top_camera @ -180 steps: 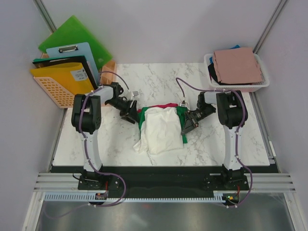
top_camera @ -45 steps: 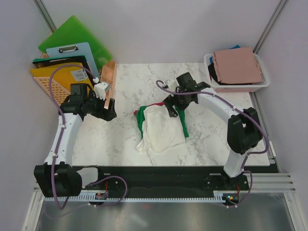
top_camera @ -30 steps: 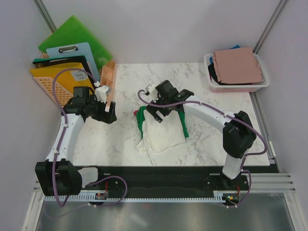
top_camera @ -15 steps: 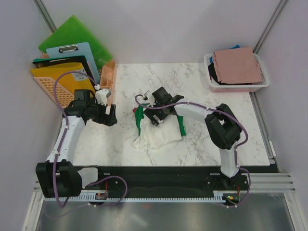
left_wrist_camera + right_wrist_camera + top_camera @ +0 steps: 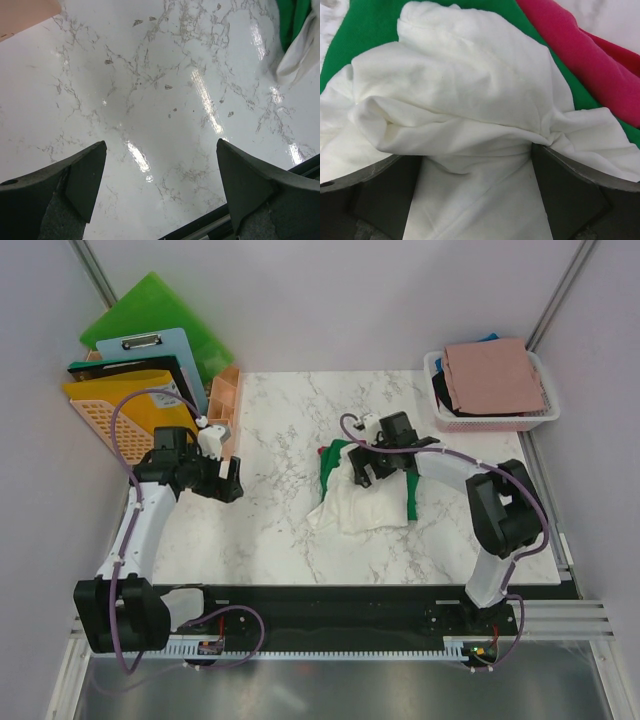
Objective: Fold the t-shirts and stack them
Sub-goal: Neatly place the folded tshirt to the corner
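the right gripper is spread wide, with the cream-white t-shirt bunched between its fingers, unclamped, on the green t-shirt at the middle of the table. the left gripper is held wide open, with nothing in it, above the marble.

Bare table lies open under my left end effector; the crumpled t-shirts crowd my right end effector.

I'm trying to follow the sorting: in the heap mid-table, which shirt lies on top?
The cream-white t-shirt. It lies crumpled over the green one, and a red one only peeks out beside the green.
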`<state>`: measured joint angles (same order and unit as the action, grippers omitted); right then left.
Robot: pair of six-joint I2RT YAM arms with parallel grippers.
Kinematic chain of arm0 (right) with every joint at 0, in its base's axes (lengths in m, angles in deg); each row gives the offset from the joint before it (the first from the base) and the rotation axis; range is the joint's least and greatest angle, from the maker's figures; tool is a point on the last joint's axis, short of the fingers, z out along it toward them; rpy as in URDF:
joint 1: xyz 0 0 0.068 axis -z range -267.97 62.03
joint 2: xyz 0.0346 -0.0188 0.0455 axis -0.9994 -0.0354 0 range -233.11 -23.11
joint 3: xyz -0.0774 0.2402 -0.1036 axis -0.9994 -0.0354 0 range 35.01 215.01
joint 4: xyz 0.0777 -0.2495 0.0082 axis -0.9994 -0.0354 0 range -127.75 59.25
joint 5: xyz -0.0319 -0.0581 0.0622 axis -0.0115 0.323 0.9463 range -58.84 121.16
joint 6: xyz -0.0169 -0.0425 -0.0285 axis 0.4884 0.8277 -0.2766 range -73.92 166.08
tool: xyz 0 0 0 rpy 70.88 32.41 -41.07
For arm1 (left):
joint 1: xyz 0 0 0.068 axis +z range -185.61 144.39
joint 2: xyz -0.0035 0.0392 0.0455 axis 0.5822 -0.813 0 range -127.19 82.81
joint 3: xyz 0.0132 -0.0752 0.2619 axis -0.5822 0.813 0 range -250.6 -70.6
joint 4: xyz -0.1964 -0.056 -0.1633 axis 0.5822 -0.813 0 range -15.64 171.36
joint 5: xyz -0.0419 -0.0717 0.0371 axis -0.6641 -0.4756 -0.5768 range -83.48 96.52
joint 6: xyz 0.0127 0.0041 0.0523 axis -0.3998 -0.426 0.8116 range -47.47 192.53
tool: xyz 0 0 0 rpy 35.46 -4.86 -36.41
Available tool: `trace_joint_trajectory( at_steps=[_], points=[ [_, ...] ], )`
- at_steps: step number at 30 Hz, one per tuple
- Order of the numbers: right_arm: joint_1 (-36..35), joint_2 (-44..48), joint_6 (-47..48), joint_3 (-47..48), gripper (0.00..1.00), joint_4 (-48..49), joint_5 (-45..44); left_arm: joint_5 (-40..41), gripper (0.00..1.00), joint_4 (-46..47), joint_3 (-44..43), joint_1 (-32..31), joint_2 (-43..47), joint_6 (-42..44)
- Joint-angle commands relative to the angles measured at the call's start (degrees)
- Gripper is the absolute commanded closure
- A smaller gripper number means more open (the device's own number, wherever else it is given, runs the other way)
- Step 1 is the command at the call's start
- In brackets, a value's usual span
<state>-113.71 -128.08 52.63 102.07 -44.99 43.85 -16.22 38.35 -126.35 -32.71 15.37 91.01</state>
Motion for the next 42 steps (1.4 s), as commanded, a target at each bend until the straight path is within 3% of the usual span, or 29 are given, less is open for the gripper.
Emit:
trace_joint_trajectory(
  at_steps=[1, 13, 23, 30, 37, 42],
  points=[
    [6.21, -0.77, 1.8, -7.12, 0.02, -10.9, -3.2, -1.25, 0.02, 2.4, -0.24, 0.27, -0.94, -0.28],
    [27.74, 8.99, 12.78, -13.19, 0.02, -18.36, -1.79, -2.39, 0.02, 3.63, 0.64, 0.36, -2.34, 0.15],
    [47.52, 1.36, 20.69, -0.47, 0.02, -23.64, -0.73, -4.59, 0.03, 4.95, 1.08, 0.27, -4.28, -0.64],
    [52.1, -3.66, 17.99, 6.67, 0.02, -23.82, -0.39, -4.68, 0.03, 5.12, 2.04, 0.36, -3.49, -0.11],
    [52.46, 1.07, 12.61, 3.07, 0.02, -20.66, 0.58, -3.97, 0.02, 5.21, 3.1, 0.36, -2.17, 0.51],
    [52.37, -3.48, 10.95, 6.31, 0.02, -18.98, -0.65, -5.91, 0.03, 5.21, 2.14, 0.27, -3.84, -0.11]
  ],
)
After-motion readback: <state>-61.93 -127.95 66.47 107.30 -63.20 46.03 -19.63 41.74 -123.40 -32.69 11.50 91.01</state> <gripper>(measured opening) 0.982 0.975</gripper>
